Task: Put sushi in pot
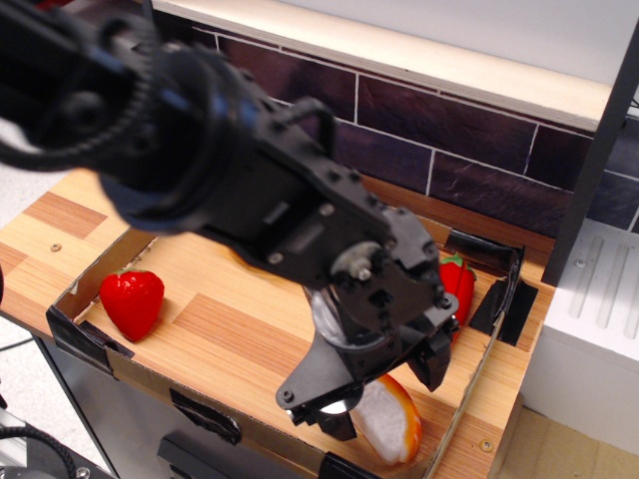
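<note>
Claw [384, 389] hung low over front-right corner of tray [75, 334], fingers apart, nothing held; one dark finger [339, 424] down at near-left side of sushi [391, 419], other finger [431, 361] at far-right side, so sushi sat between/just under them. Contact w/ either finger: couldn't tell, arm hid much of it. Sushi lay flat on tray floor near front wall, white rice side toward cam, orange topping along right edge; long axis ran roughly far-left to near-right, approx. crosswise to line between fingers. Judged grasp step, not yet closed: straight down & squeeze across short width looked like what next move needed. Pot barely visible, mostly hidden behind arm body toward back-left. Red pepper [457, 284] just behind claw, partly covered; strawberry [132, 302] well apart at left. Risk: sushi sliding toward front wall on closing.
</note>
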`<state>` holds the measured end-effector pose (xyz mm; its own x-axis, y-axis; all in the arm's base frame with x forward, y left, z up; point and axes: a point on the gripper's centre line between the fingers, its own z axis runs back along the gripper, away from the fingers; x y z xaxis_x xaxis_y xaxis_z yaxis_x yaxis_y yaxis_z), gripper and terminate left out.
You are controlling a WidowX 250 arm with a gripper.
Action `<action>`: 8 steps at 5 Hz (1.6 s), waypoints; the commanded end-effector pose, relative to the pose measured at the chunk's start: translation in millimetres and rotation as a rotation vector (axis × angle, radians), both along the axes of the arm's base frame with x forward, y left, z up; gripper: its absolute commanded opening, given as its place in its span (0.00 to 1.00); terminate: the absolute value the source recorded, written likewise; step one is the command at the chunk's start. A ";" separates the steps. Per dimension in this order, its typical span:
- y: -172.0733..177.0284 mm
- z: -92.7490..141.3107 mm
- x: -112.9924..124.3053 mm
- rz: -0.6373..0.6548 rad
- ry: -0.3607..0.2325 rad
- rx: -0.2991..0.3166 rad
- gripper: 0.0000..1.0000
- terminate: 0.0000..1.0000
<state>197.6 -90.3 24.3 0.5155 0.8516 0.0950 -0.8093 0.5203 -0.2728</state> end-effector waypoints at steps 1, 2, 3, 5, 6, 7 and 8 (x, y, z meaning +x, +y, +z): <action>-1.5 -0.6 17.0 0.045 0.022 0.004 1.00 0.00; -5.2 -3.3 15.4 0.039 0.056 0.006 1.00 0.00; -6.2 -1.3 11.7 0.027 0.066 -0.020 0.00 0.00; 13.0 50.9 21.6 0.083 -0.044 -0.023 0.00 0.00; 51.1 77.3 42.9 0.175 -0.060 -0.045 0.00 0.00; 90.1 87.3 69.6 0.293 -0.064 -0.050 0.00 0.00; 126.1 90.5 92.5 0.363 -0.074 -0.036 0.00 0.00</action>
<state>283.7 30.2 96.0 0.1696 0.9828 0.0732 -0.9326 0.1840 -0.3105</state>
